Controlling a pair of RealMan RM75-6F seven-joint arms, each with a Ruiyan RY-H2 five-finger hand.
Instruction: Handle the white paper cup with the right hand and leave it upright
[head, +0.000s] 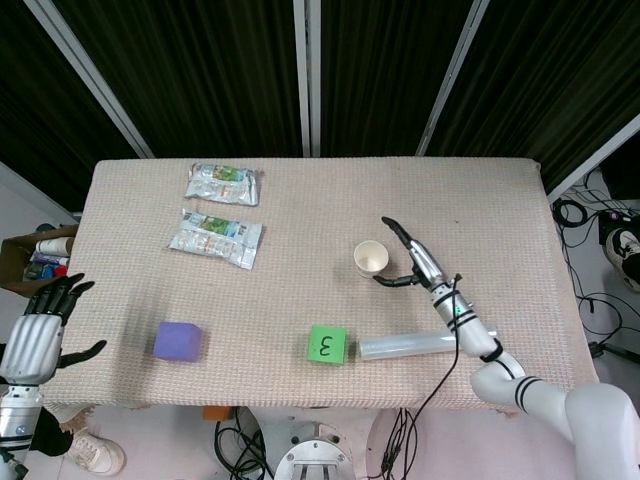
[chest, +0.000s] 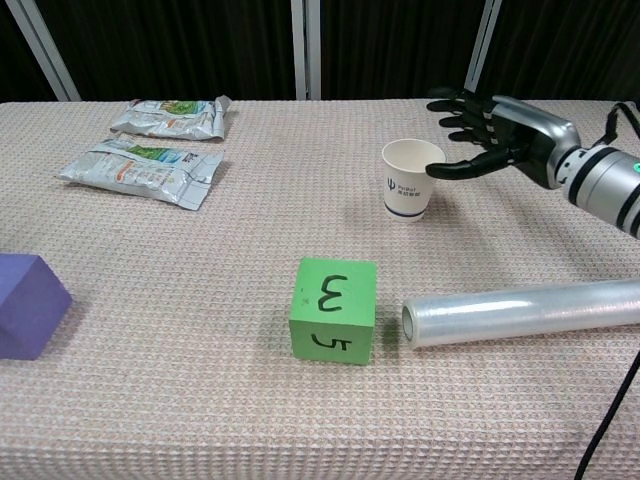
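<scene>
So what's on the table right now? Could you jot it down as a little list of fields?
cup: white paper cup stands upright on the table, mouth up
right hand: right hand just beside the cup, fingers spread, holding nothing
left hand: left hand off the table's left edge, holding nothing
nearest the cup: green cube marked 3, and a clear film roll lying on its side
far left: purple block, two snack packets

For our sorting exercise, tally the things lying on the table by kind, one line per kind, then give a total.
Snack packets: 2, one behind the other
Cubes: 2, purple cube and green cube
White paper cup: 1, upright
Clear film roll: 1
Total: 6
</scene>
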